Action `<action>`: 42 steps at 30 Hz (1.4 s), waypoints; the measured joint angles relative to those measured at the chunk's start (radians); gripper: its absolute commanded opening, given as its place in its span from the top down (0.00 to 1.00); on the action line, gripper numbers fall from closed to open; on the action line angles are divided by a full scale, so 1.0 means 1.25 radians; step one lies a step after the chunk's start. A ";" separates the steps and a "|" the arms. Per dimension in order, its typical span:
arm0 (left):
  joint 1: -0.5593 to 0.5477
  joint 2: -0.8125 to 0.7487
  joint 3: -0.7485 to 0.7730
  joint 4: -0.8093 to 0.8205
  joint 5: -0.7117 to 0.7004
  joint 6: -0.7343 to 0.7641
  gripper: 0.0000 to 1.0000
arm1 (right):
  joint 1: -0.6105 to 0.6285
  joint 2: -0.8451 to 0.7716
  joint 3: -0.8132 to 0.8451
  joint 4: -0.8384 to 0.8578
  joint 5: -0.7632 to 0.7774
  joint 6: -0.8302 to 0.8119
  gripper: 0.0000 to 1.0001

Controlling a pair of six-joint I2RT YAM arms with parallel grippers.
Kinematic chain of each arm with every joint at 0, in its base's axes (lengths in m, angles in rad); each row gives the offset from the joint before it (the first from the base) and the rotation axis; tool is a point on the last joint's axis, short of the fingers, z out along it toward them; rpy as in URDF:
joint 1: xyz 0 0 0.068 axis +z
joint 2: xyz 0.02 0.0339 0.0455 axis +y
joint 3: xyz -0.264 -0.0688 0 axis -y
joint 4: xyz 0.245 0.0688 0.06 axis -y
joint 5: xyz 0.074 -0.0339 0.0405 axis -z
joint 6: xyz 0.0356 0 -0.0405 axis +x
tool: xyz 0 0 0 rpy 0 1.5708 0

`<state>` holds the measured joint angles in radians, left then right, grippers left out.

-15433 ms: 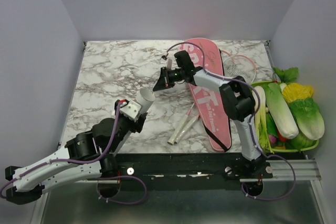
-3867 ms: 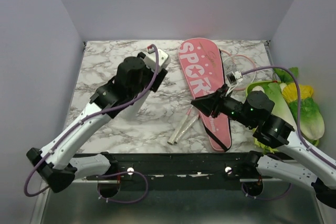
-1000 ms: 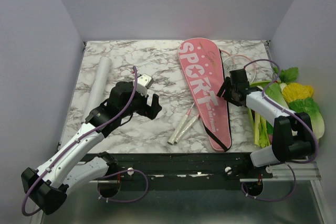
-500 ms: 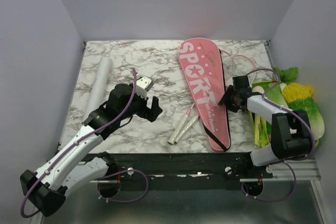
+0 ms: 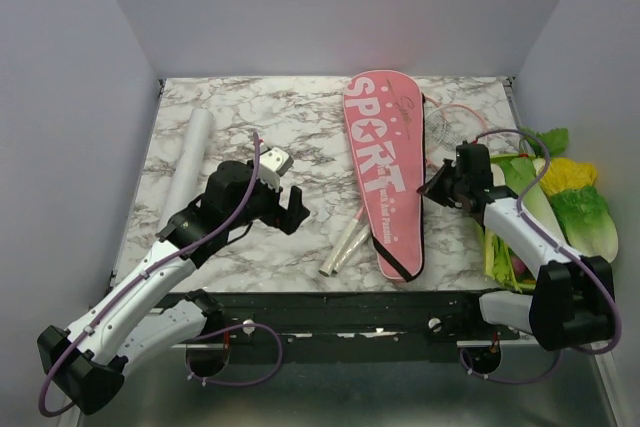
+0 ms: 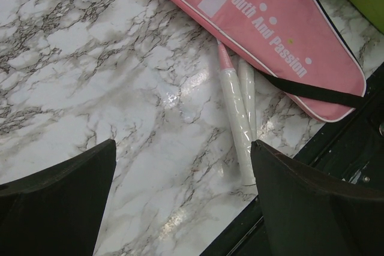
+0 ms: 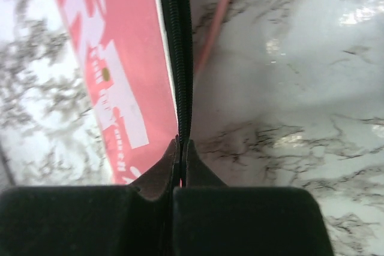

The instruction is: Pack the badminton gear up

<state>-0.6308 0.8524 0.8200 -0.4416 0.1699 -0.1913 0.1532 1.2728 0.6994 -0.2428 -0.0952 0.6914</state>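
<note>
The pink racket bag [image 5: 385, 162] lies lengthwise mid-table: one soft, racket-shaped fabric sleeve with white SPORT lettering, rimmed by a black zip [image 7: 176, 58]. My right gripper [image 5: 438, 187] is clamped tight on that zip along the bag's right edge, with the black strip squeezed between the fingers. The arm reaches in low from the right, its forearm slanting toward the bag. Two racket handles [image 6: 235, 118], slim and wrapped in glossy white with pink at the top, lie side by side just beside the bag's narrow end. One smooth white tube [image 5: 190, 162] lies along the left of the veined marble table [image 5: 250, 107], well apart from the bag. My left gripper [image 5: 292, 212] hangs over bare marble on a bent elbow, jaws spread wide and gripping nothing. Toy vegetables [image 5: 560, 197] crowd the right edge.
</note>
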 measured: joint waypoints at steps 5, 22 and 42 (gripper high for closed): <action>0.000 -0.001 0.000 0.002 0.028 0.006 0.01 | 0.009 -0.080 0.036 -0.020 -0.082 0.019 1.00; 0.000 0.030 0.019 0.018 0.040 -0.019 0.01 | 0.316 0.110 0.176 0.117 -0.082 0.222 0.99; 0.000 0.046 0.012 0.007 -0.050 0.021 0.01 | 0.403 0.260 0.282 0.142 -0.023 0.238 0.38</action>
<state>-0.6308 0.9096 0.8349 -0.4328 0.1078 -0.1654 0.6571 1.5982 1.0519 -0.0650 -0.1242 0.9886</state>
